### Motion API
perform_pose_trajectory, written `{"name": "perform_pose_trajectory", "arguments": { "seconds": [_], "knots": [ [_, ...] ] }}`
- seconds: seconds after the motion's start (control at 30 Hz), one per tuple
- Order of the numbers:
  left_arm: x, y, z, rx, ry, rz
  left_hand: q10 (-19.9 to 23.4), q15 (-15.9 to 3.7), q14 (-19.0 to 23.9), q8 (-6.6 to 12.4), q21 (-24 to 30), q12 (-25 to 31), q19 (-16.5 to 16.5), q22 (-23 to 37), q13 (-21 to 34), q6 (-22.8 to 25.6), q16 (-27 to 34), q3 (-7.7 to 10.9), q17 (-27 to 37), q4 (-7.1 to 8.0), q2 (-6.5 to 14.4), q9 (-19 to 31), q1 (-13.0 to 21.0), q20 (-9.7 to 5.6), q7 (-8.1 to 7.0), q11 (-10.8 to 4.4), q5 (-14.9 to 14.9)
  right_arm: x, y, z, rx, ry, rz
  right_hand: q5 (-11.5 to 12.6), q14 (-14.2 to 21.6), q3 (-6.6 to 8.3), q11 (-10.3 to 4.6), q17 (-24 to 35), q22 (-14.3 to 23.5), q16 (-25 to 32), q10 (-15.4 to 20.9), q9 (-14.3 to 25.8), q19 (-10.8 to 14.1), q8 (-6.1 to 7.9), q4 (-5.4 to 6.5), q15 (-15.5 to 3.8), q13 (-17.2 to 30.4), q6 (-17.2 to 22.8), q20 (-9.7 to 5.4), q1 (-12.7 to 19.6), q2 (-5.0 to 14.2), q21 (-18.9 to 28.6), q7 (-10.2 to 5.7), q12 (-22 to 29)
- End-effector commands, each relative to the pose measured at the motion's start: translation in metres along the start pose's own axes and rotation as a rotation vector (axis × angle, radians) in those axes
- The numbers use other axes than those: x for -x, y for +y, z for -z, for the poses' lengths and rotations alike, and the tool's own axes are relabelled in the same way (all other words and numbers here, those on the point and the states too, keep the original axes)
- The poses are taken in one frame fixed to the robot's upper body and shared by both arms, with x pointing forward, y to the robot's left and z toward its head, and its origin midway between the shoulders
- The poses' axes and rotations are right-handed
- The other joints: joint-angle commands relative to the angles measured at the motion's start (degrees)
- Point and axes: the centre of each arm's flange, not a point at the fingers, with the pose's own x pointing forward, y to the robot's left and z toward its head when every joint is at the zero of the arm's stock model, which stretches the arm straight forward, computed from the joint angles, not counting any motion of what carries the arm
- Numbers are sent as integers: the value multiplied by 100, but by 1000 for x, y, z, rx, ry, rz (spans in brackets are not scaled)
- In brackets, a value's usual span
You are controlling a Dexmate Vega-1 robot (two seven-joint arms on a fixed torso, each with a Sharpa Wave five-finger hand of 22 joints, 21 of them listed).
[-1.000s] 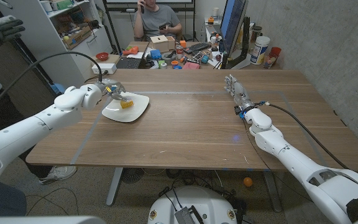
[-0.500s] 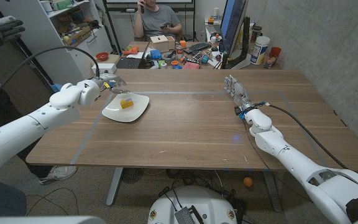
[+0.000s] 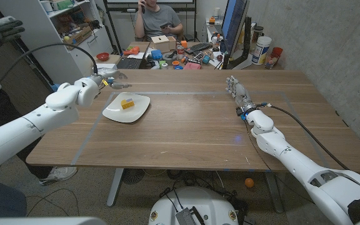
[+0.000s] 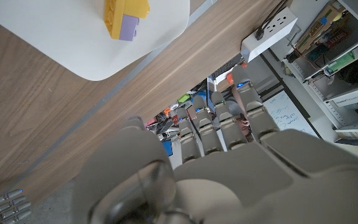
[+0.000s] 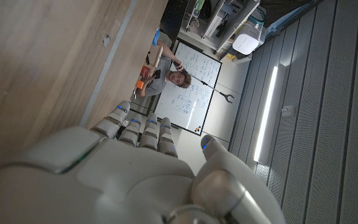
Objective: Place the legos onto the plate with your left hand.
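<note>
Left wrist view: yellow-and-lilac lego lies on the white plate; left hand empty, fingers apart.

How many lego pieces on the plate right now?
1 stack: a yellow lego joined to a purple one, near the middle of the white plate. None elsewhere on the table.

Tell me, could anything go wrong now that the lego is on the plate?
Maybe. The left hand hovers close beside the plate, so a careless move might bump its rim and slide it. The lego is a small stacked piece lying loose on the smooth plate, so a knock could tip it or send it off onto the table.
</note>
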Motion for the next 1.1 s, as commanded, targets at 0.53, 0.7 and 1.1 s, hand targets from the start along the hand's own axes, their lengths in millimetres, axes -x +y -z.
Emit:
{"name": "perform_pose_trajectory", "arguments": {
  "seconds": [0.53, 0.7, 1.1],
  "knots": [
    [40, 32, 3, 76, -16, -303, -1128, 132, -875, -46, -700, -101, -983, 41, -131, -687, 48, 39, -62, -57, 255, -14, -353, 8, -259, -81, -55, 14, 3, -4, -5, -15, 3, 30, 5, 3, 4, 11, 20, 2, 4, 20, -16, 9, -12, 39, 24, -12, -6, -9, 13, 29, 2, 4],
    [47, 35, 6, 117, -13, -368, -1346, 200, -1007, -65, -764, -106, -1020, 45, -183, -886, 45, 29, -65, -49, 274, -21, -444, 15, -307, -63, -73, 18, 4, -4, -5, -15, 7, 30, 3, 2, 16, 11, 20, 1, 0, 20, -18, 9, -15, 42, 24, -11, -9, -7, 11, 29, 5, 3],
    [59, 37, 12, 218, -32, -467, -1642, 328, -1306, -21, -949, -66, -1231, 52, -301, -1080, 42, -69, -74, 13, 244, -30, -737, 27, -366, -67, -88, 30, 9, -6, -3, -23, 15, 30, -5, -1, 0, 11, 20, -2, 1, 20, -21, 11, -17, 41, 24, -7, -9, -5, 8, 28, 2, 3]
  ]
}}
